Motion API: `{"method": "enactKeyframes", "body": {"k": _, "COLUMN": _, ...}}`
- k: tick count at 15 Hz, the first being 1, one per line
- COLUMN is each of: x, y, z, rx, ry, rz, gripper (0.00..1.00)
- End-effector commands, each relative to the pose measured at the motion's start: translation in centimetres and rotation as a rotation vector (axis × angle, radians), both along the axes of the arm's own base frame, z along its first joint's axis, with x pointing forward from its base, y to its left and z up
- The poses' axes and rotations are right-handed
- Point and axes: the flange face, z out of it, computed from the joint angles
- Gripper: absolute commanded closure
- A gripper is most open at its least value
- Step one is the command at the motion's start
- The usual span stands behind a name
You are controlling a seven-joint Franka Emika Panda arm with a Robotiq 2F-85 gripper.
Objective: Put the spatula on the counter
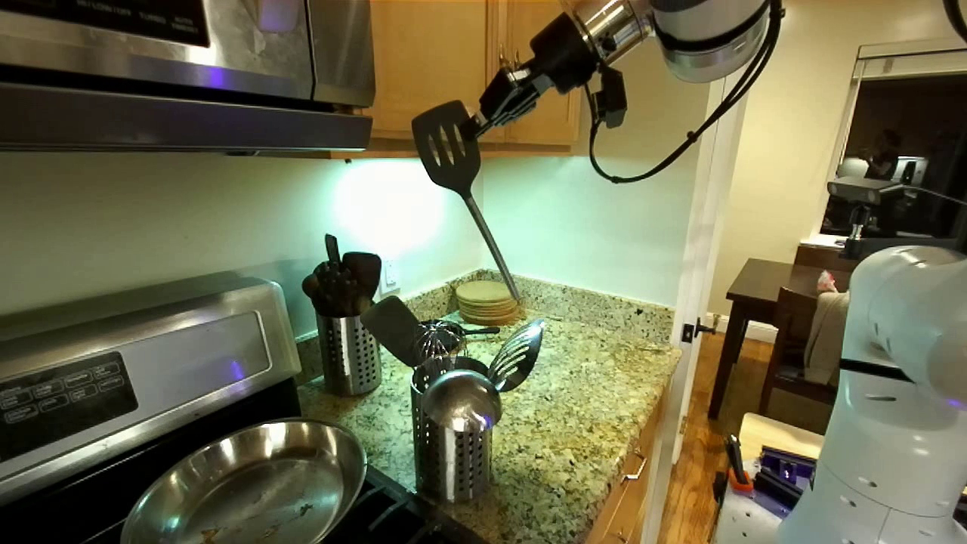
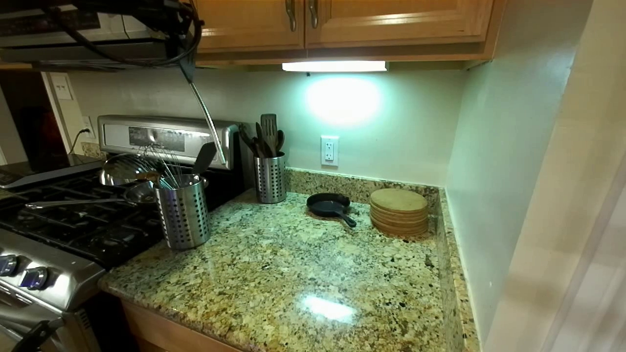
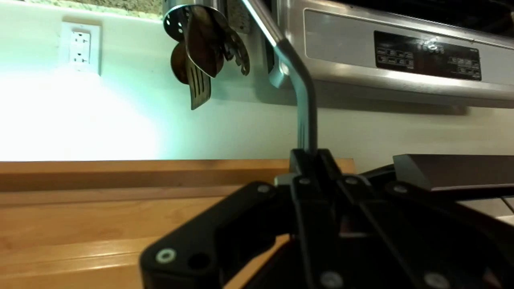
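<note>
- Desk, speckled granite: is carrying a near holder and a far holder of utensils, a small skillet, a stack of tan discs.
- Lamp: is brightening the wall under the cabinets.
- Spatula, black, slotted: is hanging handle-down in the air, off the desk.
- Hand: is clamping the spatula's head.
- Ladle: in an exterior view, I am seeing it cover part of the near holder.
- Pan, on the stove: is running past that view's lower edge.
</note>
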Motion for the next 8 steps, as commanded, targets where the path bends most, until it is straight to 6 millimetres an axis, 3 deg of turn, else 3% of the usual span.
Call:
{"method": "enactKeyframes", "body": {"k": 1, "x": 1.0, "y": -2.3, "z": -2.9, "rx": 0.029, "ry": 0.073, "rz": -0.045, "gripper": 0.92}}
{"method": "enactKeyframes", "body": {"k": 4, "x": 2.6, "y": -4.9, "z": -7.5, "rx": 0.058, "ry": 0.187, "rz": -0.085, "gripper": 0.92}}
{"method": "enactKeyframes", "body": {"k": 8, "x": 5.2, "y": -7.3, "z": -17.0, "rx": 0.14, "ry": 0.405, "rz": -0.138, "gripper": 0.92}}
